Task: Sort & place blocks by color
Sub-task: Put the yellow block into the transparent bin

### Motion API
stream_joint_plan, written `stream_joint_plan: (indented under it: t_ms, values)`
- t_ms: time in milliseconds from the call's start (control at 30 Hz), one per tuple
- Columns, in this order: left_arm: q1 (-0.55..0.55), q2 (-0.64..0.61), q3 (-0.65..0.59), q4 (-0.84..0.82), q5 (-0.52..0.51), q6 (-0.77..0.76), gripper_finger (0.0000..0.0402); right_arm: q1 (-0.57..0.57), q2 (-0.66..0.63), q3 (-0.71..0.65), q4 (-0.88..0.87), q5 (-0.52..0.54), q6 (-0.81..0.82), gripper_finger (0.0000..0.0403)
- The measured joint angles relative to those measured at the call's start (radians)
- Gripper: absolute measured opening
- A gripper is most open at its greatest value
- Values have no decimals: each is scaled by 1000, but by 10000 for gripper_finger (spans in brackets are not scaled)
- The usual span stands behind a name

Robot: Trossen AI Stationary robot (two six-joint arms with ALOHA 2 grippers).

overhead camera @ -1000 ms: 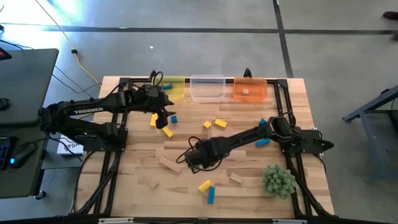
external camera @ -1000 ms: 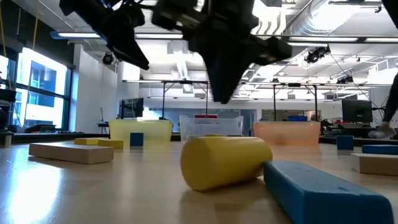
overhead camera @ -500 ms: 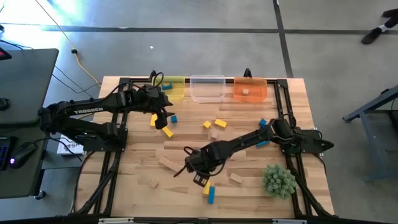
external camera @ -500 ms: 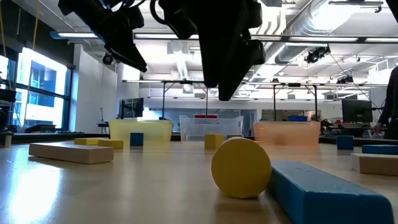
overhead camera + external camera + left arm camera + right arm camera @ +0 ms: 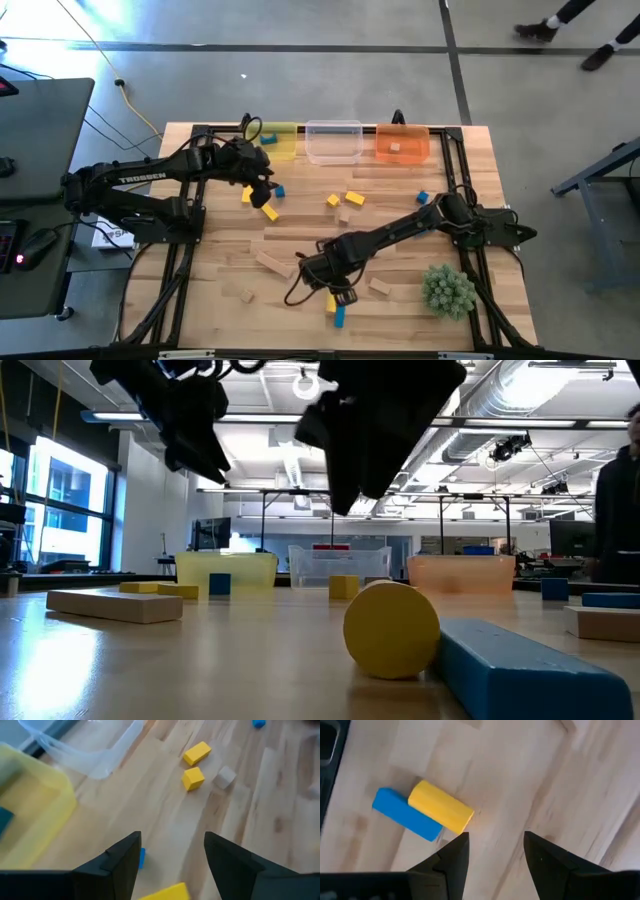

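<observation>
Butcher-block table (image 5: 520,300): pale wood strips, visible grain, black frame rails along the sides.

Left arm reaches in toward the far left part of the table. Left gripper (image 5: 170,865) hangs above the surface, its dark angular fingers spread apart with nothing between them. Below it lie a yellow bar (image 5: 269,211) and a small blue cube (image 5: 279,190).

Right arm stretches across to the near centre. Right gripper (image 5: 492,857) hovers above the wood, fingers parted and empty, just beside a yellow cylinder (image 5: 441,813).

Spiky green plant ball (image 5: 447,289) sits at the near right corner.

Three translucent plastic bins line the far edge: yellow bin (image 5: 284,139), clear bin (image 5: 333,141), orange bin (image 5: 402,142). All are rounded-corner rectangles with thin walls. The orange one holds a tan cube (image 5: 395,150).

Blocks, loose on the table:
- long tan bar (image 5: 273,264), plain wood, left of the right gripper
- blue bar (image 5: 406,815), square-edged and matte, touching the yellow cylinder along one side, near front edge
- yellow cylinder is round-ended in low view and smooth painted
- yellow block (image 5: 197,753) and yellow cube (image 5: 193,778) lie close together mid-table, with a tan cube (image 5: 224,776) just beside them
- small tan block (image 5: 379,287) lies near the plant ball
- small tan block (image 5: 245,295) at near left
</observation>
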State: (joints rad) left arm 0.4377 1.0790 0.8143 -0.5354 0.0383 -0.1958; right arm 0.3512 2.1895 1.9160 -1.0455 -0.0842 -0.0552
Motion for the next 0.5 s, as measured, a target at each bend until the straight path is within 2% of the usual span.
stream_joint_plan:
  t_ms: [200, 500]
  values:
    - [0, 0, 0, 0, 58, -175, 209, 24, 0, 0, 25, -47, -241, 177]
    - [-9, 0, 0, -44, 63, -274, 209, 57, 41, 0, 37, -46, -407, 177]
